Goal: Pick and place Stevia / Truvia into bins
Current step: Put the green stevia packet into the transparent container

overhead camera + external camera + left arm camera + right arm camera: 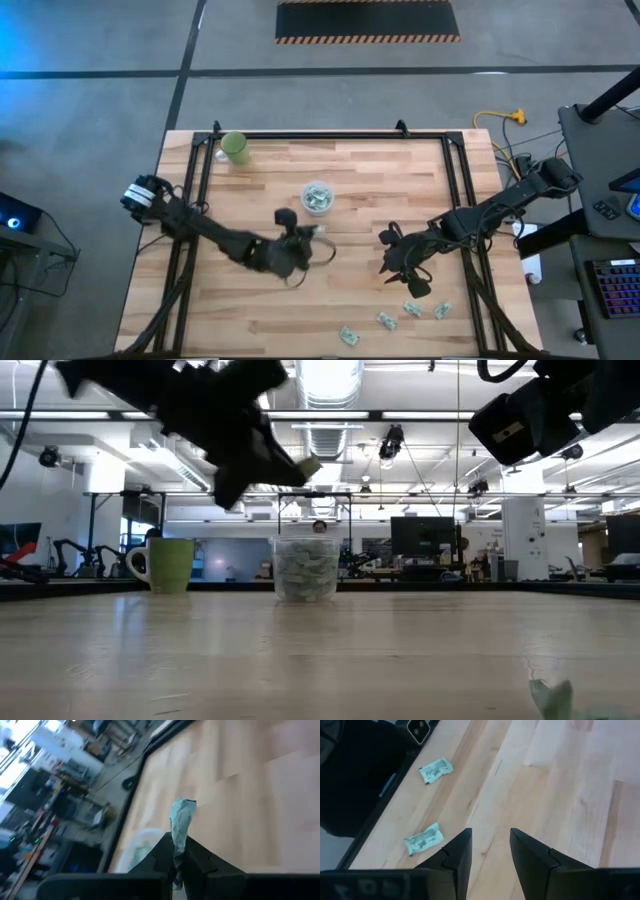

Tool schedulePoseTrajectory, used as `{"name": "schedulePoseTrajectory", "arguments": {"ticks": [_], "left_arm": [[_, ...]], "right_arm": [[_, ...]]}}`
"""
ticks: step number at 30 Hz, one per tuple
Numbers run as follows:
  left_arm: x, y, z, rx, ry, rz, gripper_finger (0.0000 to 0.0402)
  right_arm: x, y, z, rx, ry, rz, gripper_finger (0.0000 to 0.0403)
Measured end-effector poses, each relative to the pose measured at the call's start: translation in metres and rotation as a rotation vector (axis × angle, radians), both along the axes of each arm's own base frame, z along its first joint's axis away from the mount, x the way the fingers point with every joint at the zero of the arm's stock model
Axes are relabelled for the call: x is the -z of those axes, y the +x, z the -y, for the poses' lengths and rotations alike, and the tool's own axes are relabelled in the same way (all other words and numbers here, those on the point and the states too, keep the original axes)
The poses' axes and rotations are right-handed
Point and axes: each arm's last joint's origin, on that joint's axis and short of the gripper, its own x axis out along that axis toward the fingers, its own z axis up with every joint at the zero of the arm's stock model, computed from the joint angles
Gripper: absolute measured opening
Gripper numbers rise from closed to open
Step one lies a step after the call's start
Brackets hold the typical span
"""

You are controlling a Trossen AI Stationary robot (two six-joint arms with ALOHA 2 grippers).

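My left gripper hovers just near-side of the clear cup, shut on one pale green Stevia packet. The cup stands upright on the table with several packets inside, and also shows in the low view. My right gripper is open above bare wood at the table's right-centre. Several loose packets lie flat near the near-right edge; two of them show in the right wrist view. My left gripper pinches the packet's lower end between its two fingers. The rest of the packet sticks out past the fingertips, slightly crumpled. It is lifted clear of the table, above the height of the cup's rim.
An opaque light-green cup stands near the far-left corner. A black frame runs along the table's far and side edges. One packet lies close to the low camera. Bare wood lies between the arms.
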Motion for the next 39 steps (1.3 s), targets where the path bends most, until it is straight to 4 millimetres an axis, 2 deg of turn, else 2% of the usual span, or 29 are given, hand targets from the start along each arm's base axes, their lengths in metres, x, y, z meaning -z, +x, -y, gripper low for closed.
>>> {"name": "schedulePoseTrajectory", "arguments": {"ticks": [7, 16, 22, 31, 35, 39], "left_arm": [[-0.005, 0.017, -0.053, -0.106, 0.008, -0.027, 0.0005], [-0.011, 0.026, -0.095, -0.109, -0.104, -0.158, 0.0005], [-0.015, 0.028, -0.103, -0.11, -0.132, -0.198, 0.0029], [-0.011, 0.029, -0.111, -0.132, -0.145, -0.222, 0.0125], [-0.019, 0.026, -0.108, -0.132, -0.163, -0.185, 0.015], [-0.031, 0.016, -0.102, -0.124, -0.182, -0.179, 0.0157]], "right_arm": [[0.005, -0.002, 0.001, -0.002, -0.007, -0.013, 0.0123], [0.007, -0.002, 0.001, -0.001, -0.009, -0.017, 0.0122], [0.007, -0.002, 0.001, 0.001, -0.01, -0.013, 0.0122], [0.006, -0.001, 0.002, 0.017, -0.022, -0.001, 0.012], [0.006, -0.001, 0.002, 0.019, -0.02, -0.002, 0.0116], [0.007, -0.002, 0.002, 0.019, -0.021, -0.003, 0.011]]}}
